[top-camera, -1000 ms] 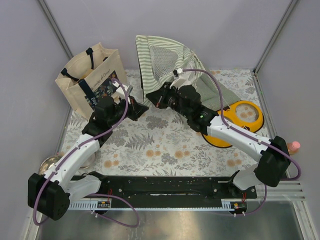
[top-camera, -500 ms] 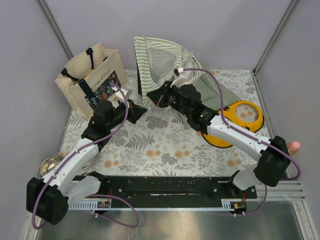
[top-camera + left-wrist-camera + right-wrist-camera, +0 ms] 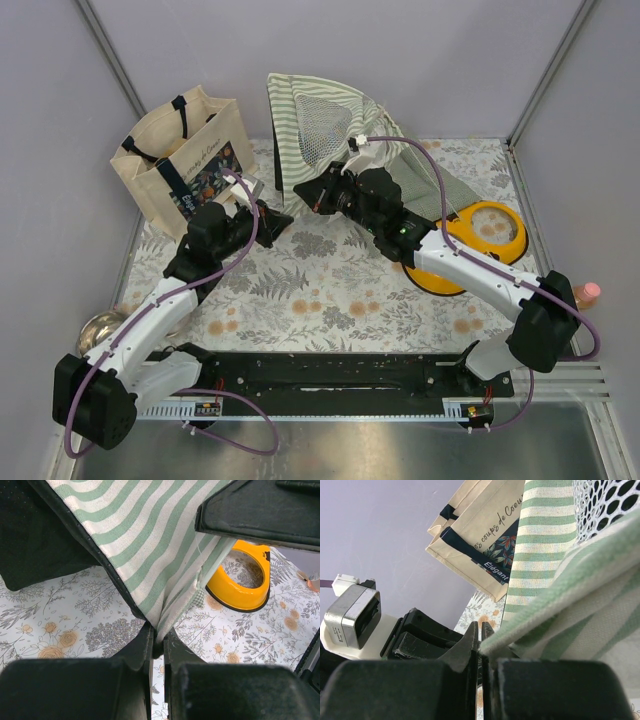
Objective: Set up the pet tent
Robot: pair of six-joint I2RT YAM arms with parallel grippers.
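Pet tent (image 3: 322,112) partly upright at back of table (image 3: 330,290), between tote bag (image 3: 170,165) and yellow bowl (image 3: 485,240); left end effector (image 3: 158,641) pinching its striped lower edge; right end effector (image 3: 480,636) pinching a striped fold.

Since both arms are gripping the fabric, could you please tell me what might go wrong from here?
The left gripper and right gripper each pinch only a narrow fold of the pet tent, so the fabric may slip free under tension. The beige tote bag stands close beside the tent's left edge; swinging the tent could topple it. The tent's trailing fabric lies by the yellow bowl and might drag it.
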